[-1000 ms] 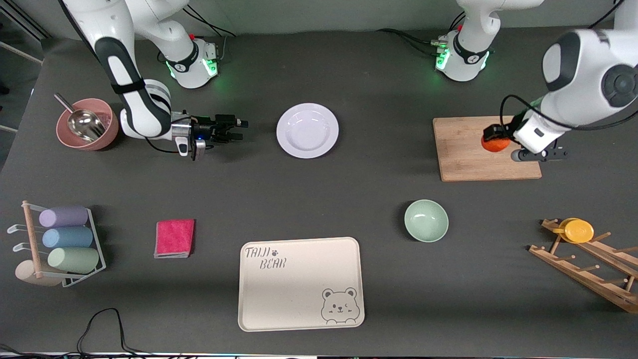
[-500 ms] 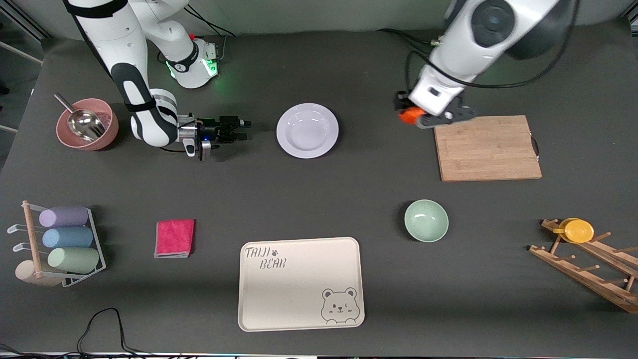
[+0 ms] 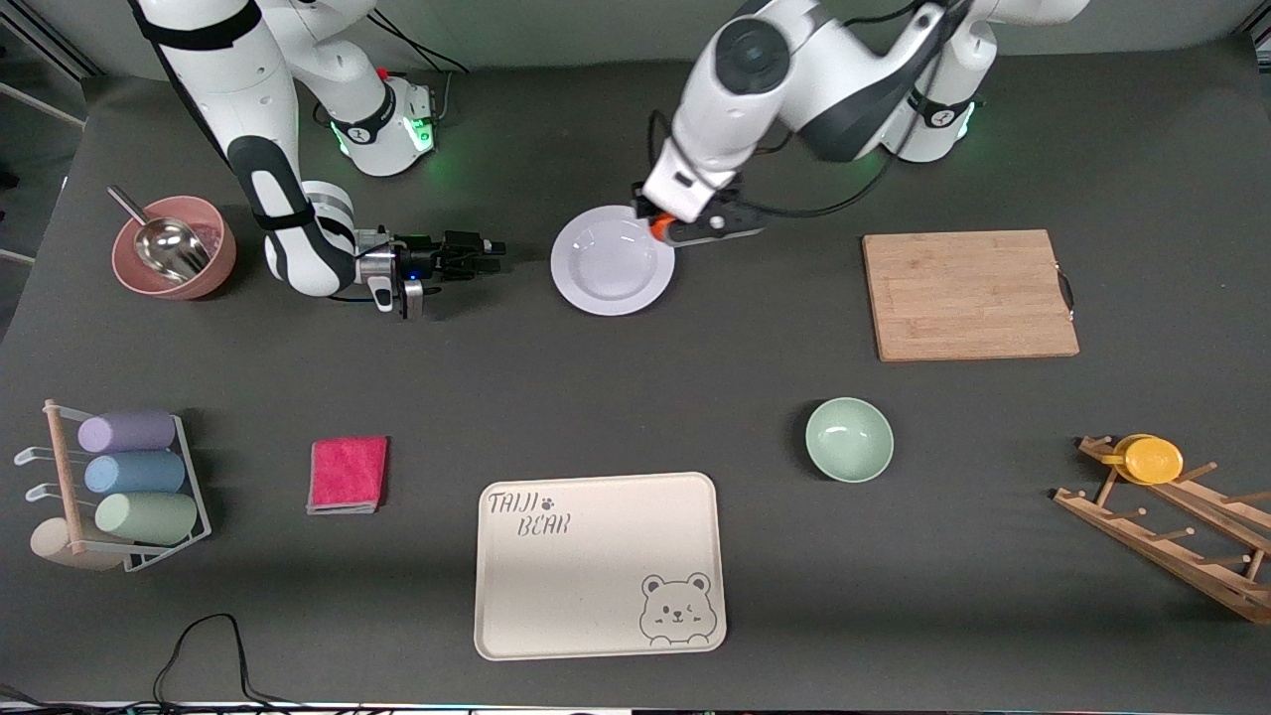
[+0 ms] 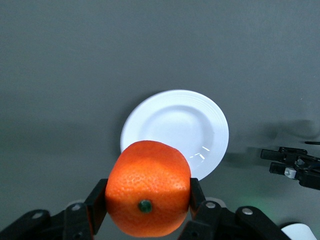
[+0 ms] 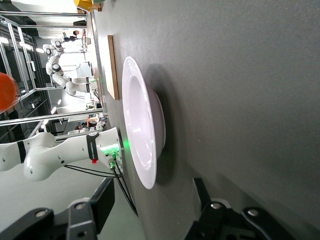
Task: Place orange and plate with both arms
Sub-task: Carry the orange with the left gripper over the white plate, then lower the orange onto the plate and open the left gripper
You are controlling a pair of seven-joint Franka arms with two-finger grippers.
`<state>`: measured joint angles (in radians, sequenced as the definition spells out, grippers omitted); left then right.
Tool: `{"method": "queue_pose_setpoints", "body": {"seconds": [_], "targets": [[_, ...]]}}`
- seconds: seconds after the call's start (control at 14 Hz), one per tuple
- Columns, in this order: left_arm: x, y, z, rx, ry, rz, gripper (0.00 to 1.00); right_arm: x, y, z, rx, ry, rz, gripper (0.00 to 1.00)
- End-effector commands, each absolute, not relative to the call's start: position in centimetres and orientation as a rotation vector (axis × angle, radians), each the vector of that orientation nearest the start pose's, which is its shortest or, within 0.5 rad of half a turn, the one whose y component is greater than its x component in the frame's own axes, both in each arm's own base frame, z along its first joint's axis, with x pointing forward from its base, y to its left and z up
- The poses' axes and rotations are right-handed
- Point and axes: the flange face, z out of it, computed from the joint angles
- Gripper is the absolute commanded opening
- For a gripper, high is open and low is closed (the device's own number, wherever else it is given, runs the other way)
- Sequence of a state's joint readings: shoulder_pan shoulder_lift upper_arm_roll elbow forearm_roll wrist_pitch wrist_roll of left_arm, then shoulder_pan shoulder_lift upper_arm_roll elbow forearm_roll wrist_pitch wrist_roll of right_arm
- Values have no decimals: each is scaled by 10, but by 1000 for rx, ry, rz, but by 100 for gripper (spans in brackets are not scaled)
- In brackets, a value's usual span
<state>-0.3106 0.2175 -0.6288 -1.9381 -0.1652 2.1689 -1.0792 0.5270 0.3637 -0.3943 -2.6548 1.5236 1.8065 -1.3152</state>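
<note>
The left gripper [image 4: 145,202] is clamped on the orange [image 3: 660,226] and holds it in the air over the edge of the white plate [image 3: 606,268], which lies on the tabletop toward the robots' bases. The right gripper [image 3: 477,255] is low beside the plate, its jaws apart and not yet on the rim. I judge the step is bringing the orange over the plate; next it must be centred and lowered, then released.
</note>
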Motion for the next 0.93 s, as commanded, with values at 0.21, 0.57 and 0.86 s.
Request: {"method": "queue_pose_setpoints", "body": {"seconds": [0.21,0.57,0.86], "targets": [[321,-547,277,-3217,-425,289,47,322,105,110,-1941,-94,135,59],[312,-556,229,-3228,-424,229,47,321,93,97,-1954,-96,113,59],[311,-551,223,-3179,-457,231,100,321,94,96,-1954,-95,114,59]]}}
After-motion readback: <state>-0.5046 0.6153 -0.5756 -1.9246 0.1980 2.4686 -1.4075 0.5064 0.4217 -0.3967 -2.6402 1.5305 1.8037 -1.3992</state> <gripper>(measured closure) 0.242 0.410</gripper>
